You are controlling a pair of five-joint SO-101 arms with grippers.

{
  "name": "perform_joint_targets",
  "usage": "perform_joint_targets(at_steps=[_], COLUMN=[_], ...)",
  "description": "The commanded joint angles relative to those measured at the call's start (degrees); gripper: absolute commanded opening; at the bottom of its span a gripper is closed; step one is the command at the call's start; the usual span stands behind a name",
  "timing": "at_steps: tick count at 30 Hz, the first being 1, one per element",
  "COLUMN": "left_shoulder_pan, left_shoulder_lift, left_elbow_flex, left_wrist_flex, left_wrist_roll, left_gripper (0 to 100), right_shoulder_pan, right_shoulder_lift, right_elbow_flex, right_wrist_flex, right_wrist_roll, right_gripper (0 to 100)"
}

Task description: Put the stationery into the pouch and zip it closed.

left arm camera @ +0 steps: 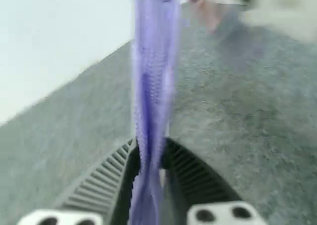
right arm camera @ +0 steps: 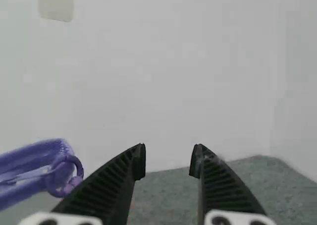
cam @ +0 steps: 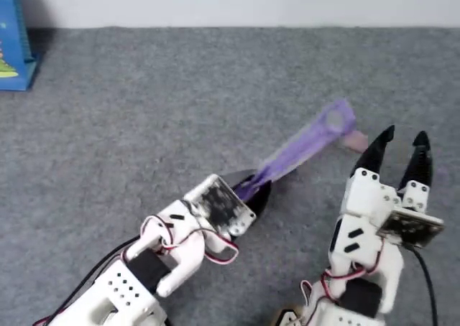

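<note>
A purple pouch point(cam: 302, 148) is lifted off the grey table, stretched out edge-on from my left gripper point(cam: 248, 187), which is shut on its near end. In the left wrist view the pouch point(left arm camera: 151, 101) runs straight out from between the black fingers point(left arm camera: 185, 168). A small pink object point(cam: 357, 141) is attached to the pouch's far end. My right gripper point(cam: 402, 148) stands open to the right of the pouch, raised and pointing at the back wall, with nothing between its fingers. The right wrist view shows the pouch's end with its ring pull point(right arm camera: 62, 173) beside that gripper point(right arm camera: 167, 161).
A blue box point(cam: 13, 49) stands at the table's far left edge. The grey felt tabletop point(cam: 144, 110) spreads wide to the left and back, ending at a white wall.
</note>
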Motion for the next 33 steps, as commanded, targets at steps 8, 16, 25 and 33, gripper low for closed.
perform_joint_targets(at_steps=[8,16,25,33], left_shoulder_pan=[-5.5,-5.3,-5.1,-5.0], left_shoulder_lift=[-0.2,-0.2,-0.2,-0.2], left_elbow_flex=[-6.8,-11.0,-13.6,-13.2], left_wrist_flex=[5.0,9.2,9.2,9.4], left_wrist_roll=[8.7,8.8,8.5,6.5], left_gripper=[28,28,23,1], right_shoulder_pan=[-8.0,-10.9,-11.0,-12.9], right_shoulder_lift=[0.0,0.0,0.0,-0.5], right_elbow_flex=[-17.1,-16.9,-16.9,-12.5], right_wrist_flex=[19.2,24.1,34.1,34.1], right_wrist_roll=[-1.8,-1.6,2.9,2.6], right_gripper=[14.7,14.7,14.7,14.7])
